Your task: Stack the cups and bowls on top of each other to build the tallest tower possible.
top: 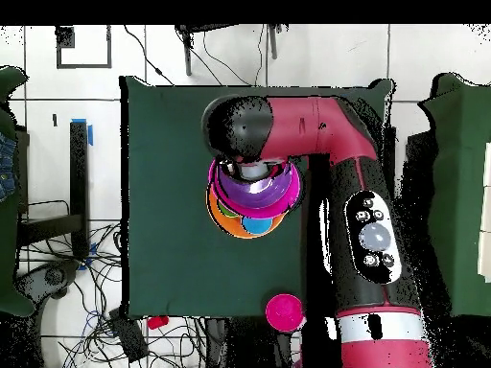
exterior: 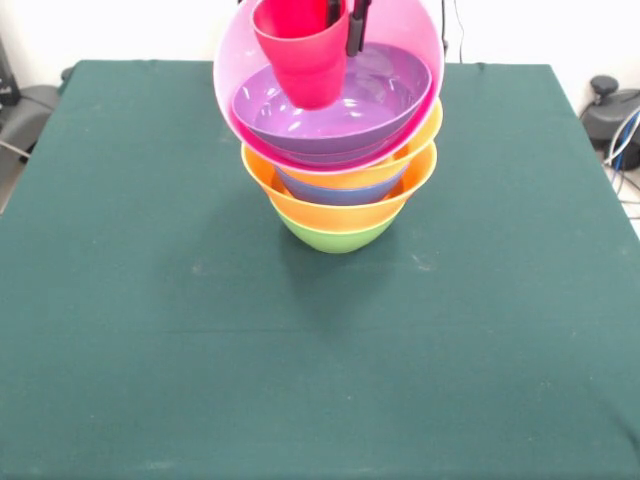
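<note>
Here, red cup [exterior: 303,50] at end effector [exterior: 345,22], above tower [exterior: 340,190].

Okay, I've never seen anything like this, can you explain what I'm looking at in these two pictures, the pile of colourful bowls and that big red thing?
The big red and black thing is a robot arm, seen from directly above in the overhead picture. The other picture faces it across a table with a green cloth.

On the table stands the tower of nested plastic bowls: a green bowl at the bottom, orange rims above it, then a pink bowl, tilted, with a purple bowl inside. The gripper comes down from above, holding a red cup by its rim over the purple bowl.

A small red bowl sits apart at the table's edge.
</note>
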